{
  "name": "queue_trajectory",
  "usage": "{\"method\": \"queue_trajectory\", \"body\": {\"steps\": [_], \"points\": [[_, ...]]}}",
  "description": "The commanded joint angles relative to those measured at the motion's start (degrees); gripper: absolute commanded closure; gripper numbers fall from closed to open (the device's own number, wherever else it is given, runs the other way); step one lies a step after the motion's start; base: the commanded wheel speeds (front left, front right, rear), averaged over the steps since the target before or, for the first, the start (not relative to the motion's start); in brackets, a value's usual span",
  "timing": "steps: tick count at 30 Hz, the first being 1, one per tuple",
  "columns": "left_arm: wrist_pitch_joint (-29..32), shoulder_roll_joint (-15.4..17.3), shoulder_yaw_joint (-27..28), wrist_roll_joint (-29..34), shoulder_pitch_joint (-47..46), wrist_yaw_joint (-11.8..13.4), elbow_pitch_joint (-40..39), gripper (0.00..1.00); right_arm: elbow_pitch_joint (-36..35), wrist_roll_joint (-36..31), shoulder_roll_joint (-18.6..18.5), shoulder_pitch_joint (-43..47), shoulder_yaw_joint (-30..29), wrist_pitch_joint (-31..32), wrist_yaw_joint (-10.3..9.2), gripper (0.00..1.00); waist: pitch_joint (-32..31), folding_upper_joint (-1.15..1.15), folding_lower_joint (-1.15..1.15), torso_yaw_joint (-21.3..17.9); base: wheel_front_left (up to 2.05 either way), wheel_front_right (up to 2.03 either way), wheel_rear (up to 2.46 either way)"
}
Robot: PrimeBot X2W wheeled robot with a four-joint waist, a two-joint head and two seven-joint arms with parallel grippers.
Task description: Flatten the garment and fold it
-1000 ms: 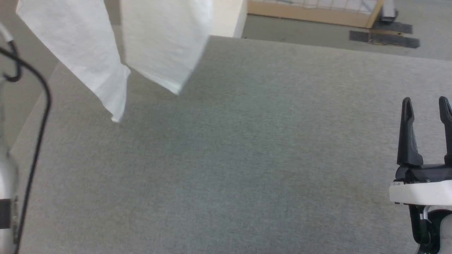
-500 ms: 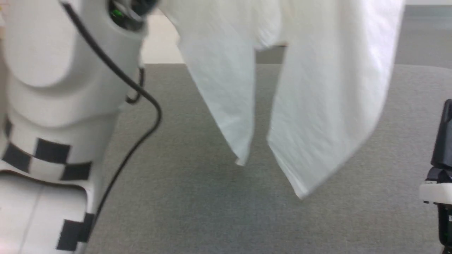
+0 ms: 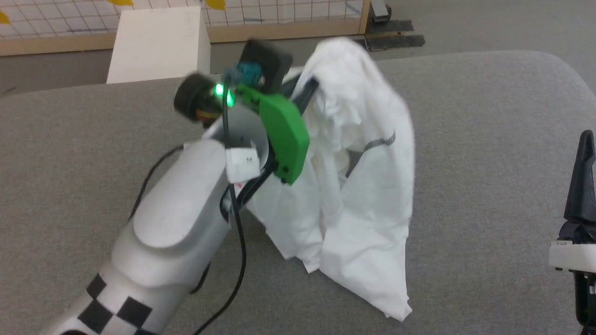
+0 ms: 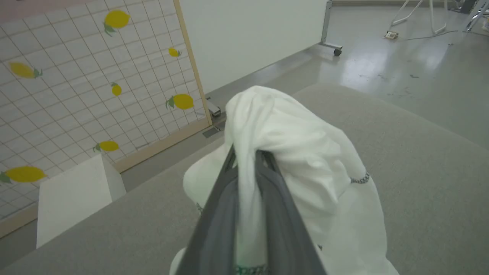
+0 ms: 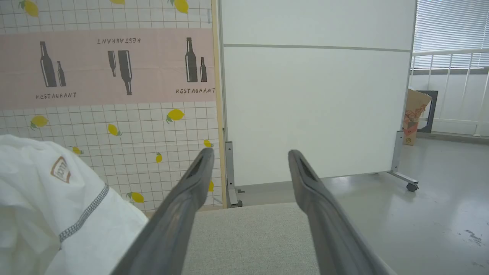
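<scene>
Left gripper [image 4: 248, 154]: clamped on a bunched fold of the white shirt [image 3: 368, 186] | shirt: held up, hanging from that gripper, lower end at the grey surface [image 3: 479, 139] | right gripper [image 5: 248, 157]: spread wide, holding nothing, clear of the shirt

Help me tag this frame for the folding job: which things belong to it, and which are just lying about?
Job: the garment, bunched up; the left gripper, shut on it; the right gripper, open and empty; the grey table beneath.
Lying about: the white box; the lemon-print screen; the white partition.
</scene>
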Motion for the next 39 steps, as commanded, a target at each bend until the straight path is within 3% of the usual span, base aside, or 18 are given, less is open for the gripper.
{"method": "queue_trajectory", "body": {"steps": [1, 4, 10, 12, 17, 20, 26, 32, 35, 39], "points": [[-0.4, 0.5, -0.3, -0.1, 2.9, 0.5, 1.4, 1.0, 0.1, 0.4, 0.0, -0.7, 0.4, 0.0, -0.09, 0.0, 2.2, 0.0, 0.0, -1.8, 0.0, 0.0, 0.0], [-0.7, 1.1, -2.3, 0.2, 7.1, 0.3, 5.1, 1.0, 0.6, 0.5, 0.0, -1.1, 1.1, -0.1, -0.09, 0.0, 3.4, 0.0, 0.0, -2.3, 0.0, 0.0, 0.0], [-3.3, -1.0, -4.2, -0.3, 11.0, 0.3, 11.7, 1.0, 1.3, 0.5, 0.0, -2.4, 1.8, -0.3, -0.09, 0.0, 6.3, 0.0, 0.0, -1.7, 0.0, 0.0, 0.0], [-5.5, -1.9, -3.4, -0.5, 10.5, 0.7, 12.2, 0.0, 1.3, 0.4, 0.0, -2.8, 1.7, -0.3, -0.09, 0.0, 6.5, 0.0, 0.0, -1.0, 0.0, 0.0, 0.0], [-12.2, -2.8, 0.6, -2.5, 9.6, 1.6, 10.4, 0.0, 1.7, 0.2, 0.0, -2.8, 1.6, 0.0, -0.09, 0.0, 5.0, 0.0, 0.0, 0.5, 0.0, 0.0, 0.0], [-15.9, -1.5, 4.2, -4.1, 10.8, 2.9, 6.1, 0.0, 1.9, 0.0, 0.0, -2.0, 1.2, 0.3, -0.09, 0.0, 3.4, 0.0, 0.0, 1.4, 0.0, 0.0, 0.0], [-22.0, 4.5, 11.6, -4.5, 18.2, 8.6, -6.2, 0.0, 1.6, 0.1, 0.0, 0.3, 0.6, 1.1, -0.09, 0.0, 0.9, 0.0, 0.0, 2.7, 0.0, 0.0, 0.0], [-30.2, 9.1, 19.2, -1.1, 31.2, 17.5, -17.1, 0.0, 1.2, 0.7, 0.0, 2.4, 1.3, 1.8, -0.09, 0.0, 0.2, 0.0, 0.0, 3.4, 0.0, 0.0, 0.0], [-32.1, 10.2, 21.2, 1.8, 38.3, 19.5, -20.5, 0.0, 1.3, 1.0, 0.0, 3.3, 2.1, 2.1, -0.09, 0.0, -0.1, 0.0, 0.0, 3.6, 0.0, 0.0, 0.0], [-32.5, 8.8, 22.7, 6.6, 45.7, 20.8, -24.4, 0.0, 1.5, 1.3, 0.0, 4.3, 3.1, 2.3, -0.09, 0.0, -0.3, 0.0, 0.0, 3.9, 0.0, 0.0, 0.0]]}}
